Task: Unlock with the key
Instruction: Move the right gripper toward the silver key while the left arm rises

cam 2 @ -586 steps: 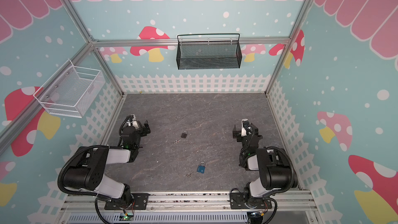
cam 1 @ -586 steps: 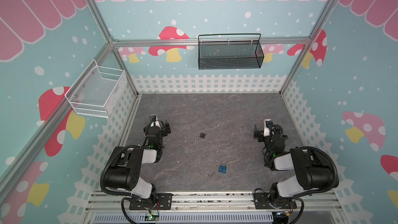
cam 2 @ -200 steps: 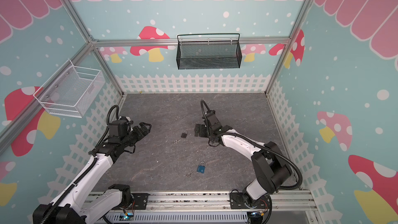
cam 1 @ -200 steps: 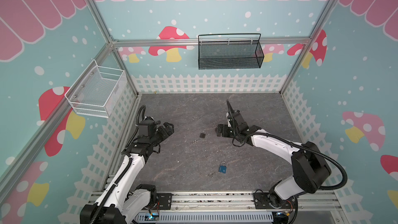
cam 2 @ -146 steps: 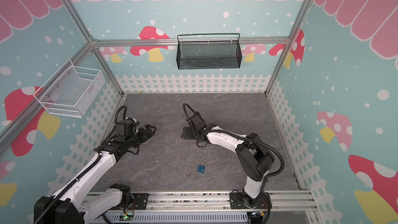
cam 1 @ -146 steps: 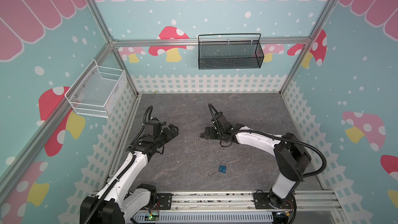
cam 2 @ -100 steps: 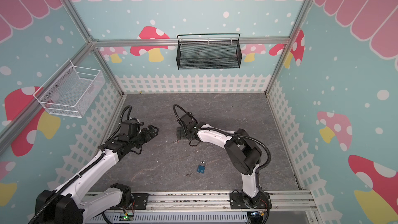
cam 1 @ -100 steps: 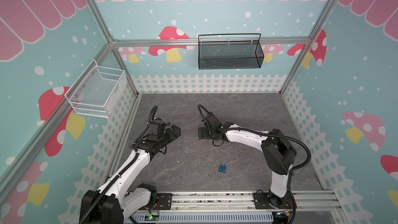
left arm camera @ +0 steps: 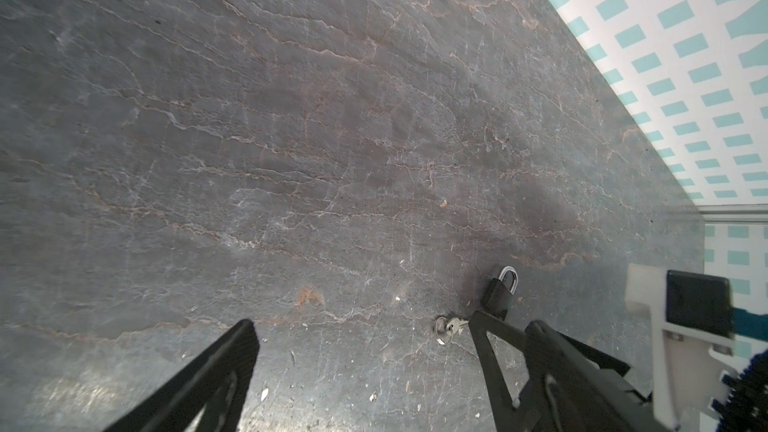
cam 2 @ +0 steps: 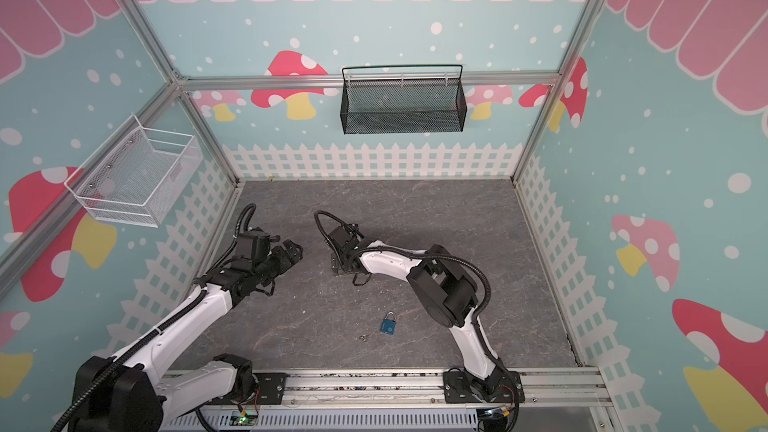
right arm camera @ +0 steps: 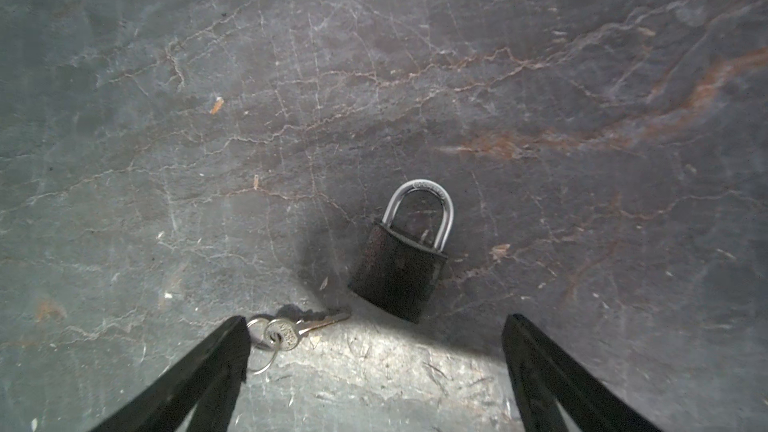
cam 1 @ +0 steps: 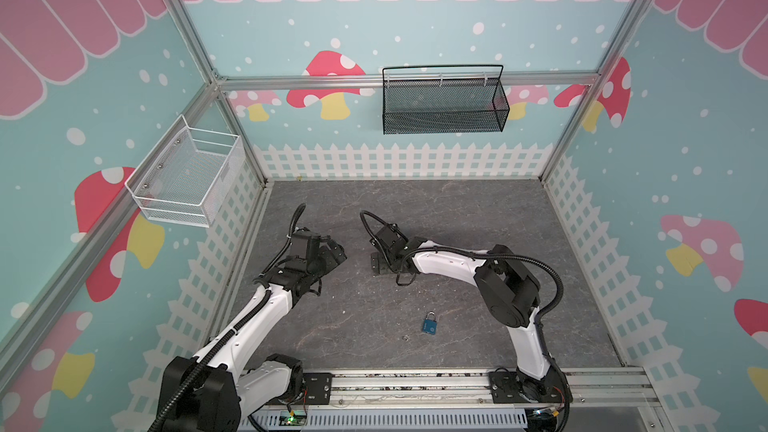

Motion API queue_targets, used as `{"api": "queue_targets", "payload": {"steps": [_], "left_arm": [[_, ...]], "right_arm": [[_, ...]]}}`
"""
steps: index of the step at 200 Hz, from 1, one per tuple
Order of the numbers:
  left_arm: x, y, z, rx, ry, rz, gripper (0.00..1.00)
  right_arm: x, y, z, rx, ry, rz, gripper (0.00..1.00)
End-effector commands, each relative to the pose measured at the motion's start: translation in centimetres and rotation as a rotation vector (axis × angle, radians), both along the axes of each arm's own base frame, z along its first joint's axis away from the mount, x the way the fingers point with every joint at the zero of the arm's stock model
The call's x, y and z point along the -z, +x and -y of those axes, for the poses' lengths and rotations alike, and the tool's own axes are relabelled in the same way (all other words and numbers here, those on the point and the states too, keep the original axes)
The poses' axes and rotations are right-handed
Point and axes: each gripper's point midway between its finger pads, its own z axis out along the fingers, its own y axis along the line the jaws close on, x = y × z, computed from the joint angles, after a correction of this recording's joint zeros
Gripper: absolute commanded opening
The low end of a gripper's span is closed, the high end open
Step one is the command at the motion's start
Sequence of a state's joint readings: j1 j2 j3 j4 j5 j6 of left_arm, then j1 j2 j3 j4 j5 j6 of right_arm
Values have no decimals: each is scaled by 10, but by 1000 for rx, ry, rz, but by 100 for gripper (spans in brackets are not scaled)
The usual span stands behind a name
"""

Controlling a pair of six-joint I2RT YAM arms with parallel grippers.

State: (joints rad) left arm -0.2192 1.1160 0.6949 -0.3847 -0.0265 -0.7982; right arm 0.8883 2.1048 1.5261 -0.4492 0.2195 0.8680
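In both top views the left hand [cam 1: 337,255] hangs over the left part of the table [cam 1: 478,218], fingers spread and holding nothing. The right hand [cam 1: 384,265] reaches across the middle and points down at the table just left of its centre, covering what lies under it. A blue padlock [cam 1: 430,323] lies flat towards the middle of the front edge, with a small metal ring [cam 1: 406,338] near it; both are well apart from either hand.

From the left wrist, the left hand's fingers [left arm camera: 224,367] stand wide apart with only bare table between them. Beyond them lie a black padlock [left arm camera: 500,295] and a key [left arm camera: 451,328] close to a black fingertip.

From the right wrist, the right hand's fingers [right arm camera: 199,371] are spread wide and grip nothing. The black padlock lies flat between them, just ahead of the tips, with its shackle closed. The key, on its ring, lies just beside one fingertip, its blade pointing at the padlock's lower corner and stopping just short of it.
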Motion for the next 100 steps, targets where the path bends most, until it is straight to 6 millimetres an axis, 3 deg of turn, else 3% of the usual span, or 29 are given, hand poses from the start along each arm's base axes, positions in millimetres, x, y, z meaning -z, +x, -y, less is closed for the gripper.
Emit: {"api": "queue_targets", "payload": {"steps": [1,100], "left_arm": [[-6,3,-4,-31,14,19,100],[-6,-6,-9,-26,38,9,100]], "right_arm": [[8,-1,5,35,-59,-3,98],[28,-7,2,30,-156,-2,98]]}}
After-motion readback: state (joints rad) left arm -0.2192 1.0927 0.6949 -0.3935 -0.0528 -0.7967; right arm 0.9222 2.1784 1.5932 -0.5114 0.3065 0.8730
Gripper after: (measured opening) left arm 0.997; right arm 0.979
